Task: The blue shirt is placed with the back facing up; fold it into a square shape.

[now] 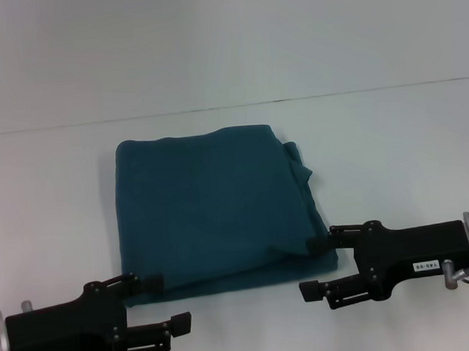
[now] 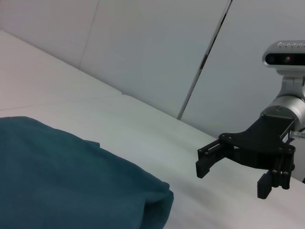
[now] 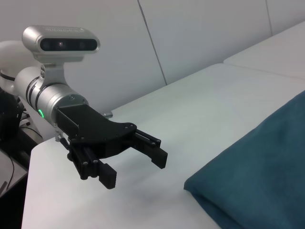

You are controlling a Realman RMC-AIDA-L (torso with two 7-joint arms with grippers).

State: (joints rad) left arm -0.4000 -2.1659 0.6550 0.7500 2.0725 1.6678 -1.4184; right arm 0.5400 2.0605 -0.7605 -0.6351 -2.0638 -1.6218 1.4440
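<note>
The blue shirt (image 1: 212, 205) lies folded into a rough square, several layers thick, in the middle of the white table, plain side up. My left gripper (image 1: 170, 303) is open at the shirt's near left corner, nothing between its fingers. My right gripper (image 1: 312, 266) is open at the near right corner, its upper fingertip close to the shirt's edge. The left wrist view shows the shirt (image 2: 71, 181) and, farther off, the right gripper (image 2: 232, 179), open and empty. In the right wrist view the shirt's corner (image 3: 257, 181) lies apart from the open left gripper (image 3: 134, 170).
The white table (image 1: 392, 150) stretches bare around the shirt. A dark seam (image 1: 214, 107) runs across behind it, with more white table beyond. The table lies under both arms.
</note>
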